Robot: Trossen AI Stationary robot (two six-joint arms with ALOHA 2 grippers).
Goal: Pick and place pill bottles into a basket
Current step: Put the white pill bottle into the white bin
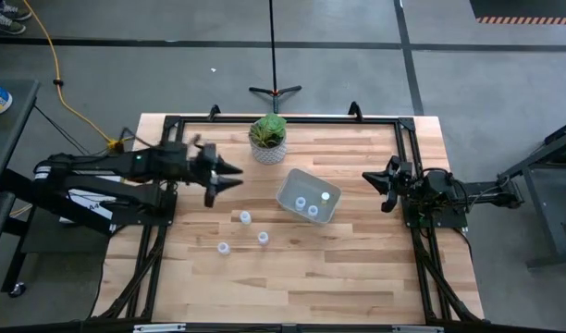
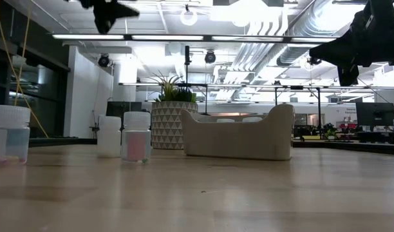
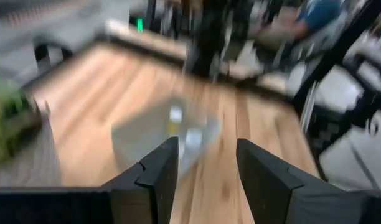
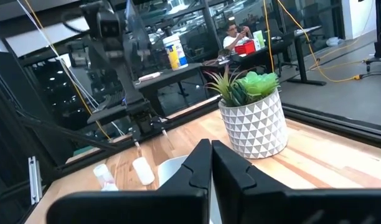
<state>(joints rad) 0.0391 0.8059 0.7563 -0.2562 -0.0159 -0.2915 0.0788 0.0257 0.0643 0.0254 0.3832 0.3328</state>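
Open-plan lab: ceiling ducts (image 2: 293, 38), desks (image 4: 178, 71)

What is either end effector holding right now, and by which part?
Nothing. The left end effector is open and empty above the table; the right end effector is shut on nothing at the table's right side.

Pale grey-blue basket (image 1: 289, 193) — white triangle-patterned pot (image 1: 268, 151), green plant (image 1: 268, 128).

six pill bottles (image 1: 245, 217) — three loose, three inside one basket (image 1: 288, 191), one plant pot (image 1: 268, 150)
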